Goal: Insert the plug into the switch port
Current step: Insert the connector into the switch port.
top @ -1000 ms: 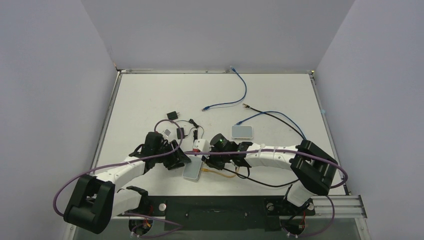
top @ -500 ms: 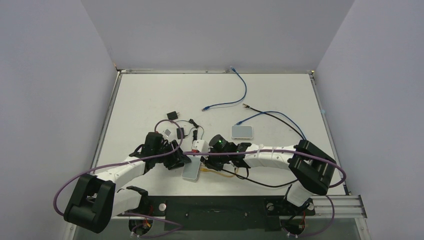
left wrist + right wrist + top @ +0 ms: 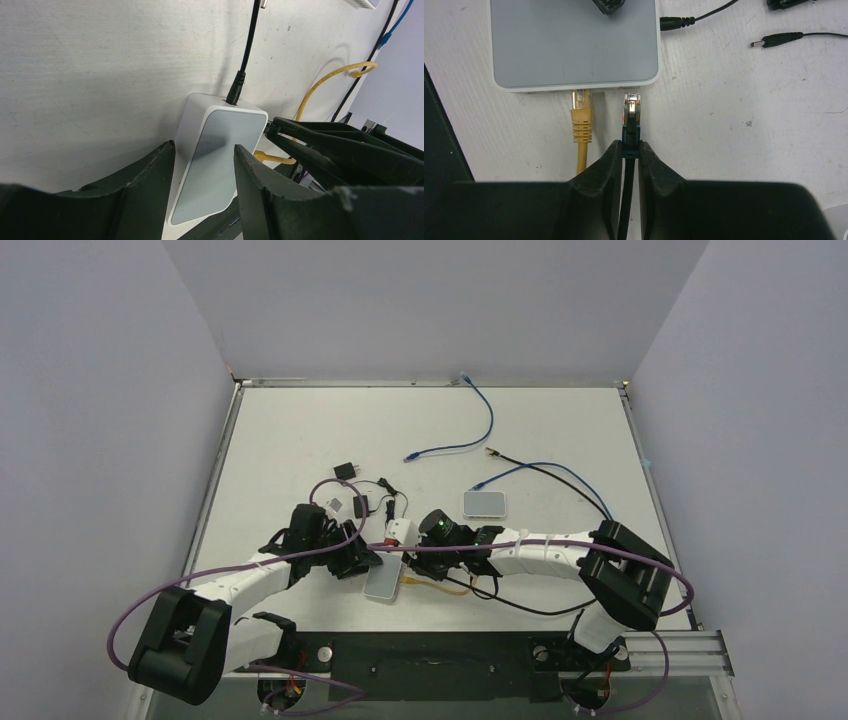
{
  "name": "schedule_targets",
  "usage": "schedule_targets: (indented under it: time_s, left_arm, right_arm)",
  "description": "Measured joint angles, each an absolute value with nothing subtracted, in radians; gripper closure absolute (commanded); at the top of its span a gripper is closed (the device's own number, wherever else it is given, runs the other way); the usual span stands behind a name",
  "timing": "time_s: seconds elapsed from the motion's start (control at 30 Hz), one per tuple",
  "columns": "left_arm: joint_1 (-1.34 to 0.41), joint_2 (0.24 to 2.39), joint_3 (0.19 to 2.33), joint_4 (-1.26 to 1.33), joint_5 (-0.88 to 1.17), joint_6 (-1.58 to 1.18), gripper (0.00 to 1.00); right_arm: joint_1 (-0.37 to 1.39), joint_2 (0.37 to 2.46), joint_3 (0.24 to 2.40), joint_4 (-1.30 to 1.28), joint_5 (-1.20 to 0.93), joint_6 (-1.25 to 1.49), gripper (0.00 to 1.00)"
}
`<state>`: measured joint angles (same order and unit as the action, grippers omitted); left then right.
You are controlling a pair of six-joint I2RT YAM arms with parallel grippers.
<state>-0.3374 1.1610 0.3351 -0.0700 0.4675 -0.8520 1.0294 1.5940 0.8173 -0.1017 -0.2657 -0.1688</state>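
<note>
Your right pincer [image 3: 630,146] is clenched on the teal boot of a black cable. Its clear plug [image 3: 632,104] points toward 12 o'clock in the right wrist view, with the tip right at the narrow edge of the white switch [image 3: 574,40]. The free switch port [image 3: 633,90] sits at 3 o'clock of the yellow plug [image 3: 582,120], which is already seated. I cannot tell whether the tip has entered. Push straight along the plug's own line, squared to the edge and level with the table. Go slowly, and don't drift toward 9 o'clock into the yellow neighbour. Your left pincer [image 3: 204,148] has one finger over the switch's grey top and the other at its side, but I cannot tell whether the fingers actually press it. Judge that brace before you push, since a light box would likely slide away toward 12 o'clock. A black power lead [image 3: 245,55] is plugged into the switch's far edge, so give it slack. Seen from above, the switch lies toward 6 o'clock on the table [image 3: 560,430], between your two wrists. The table is matt white and scuffed, and it probably gives little grip. Farther out are a second small box [image 3: 485,503] at about 1 o'clock of the switch, a small black adapter [image 3: 345,470] at 11 o'clock, and loose blue cables [image 3: 470,425] toward 12. Plain pale walls close in the table on three sides.
</note>
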Motion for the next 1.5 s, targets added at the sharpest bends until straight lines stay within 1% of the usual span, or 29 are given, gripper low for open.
schedule_targets:
  time_s: [0.77,1.07,1.5]
  left_arm:
    - [-0.337,1.179,0.331,-0.062,0.469,-0.852,0.57]
    - [-0.337,1.185,0.331,-0.056,0.476,-0.852,0.57]
    - [-0.337,1.185,0.331,-0.056,0.476,-0.852,0.58]
  right_arm:
    - [1.049,1.592,0.807,-0.074,-0.249,-0.167,1.0]
    - [1.05,1.547,0.802,-0.067,-0.216,-0.168,1.0]
    - [1.062,1.548,0.801,-0.061,-0.204,-0.167,1.0]
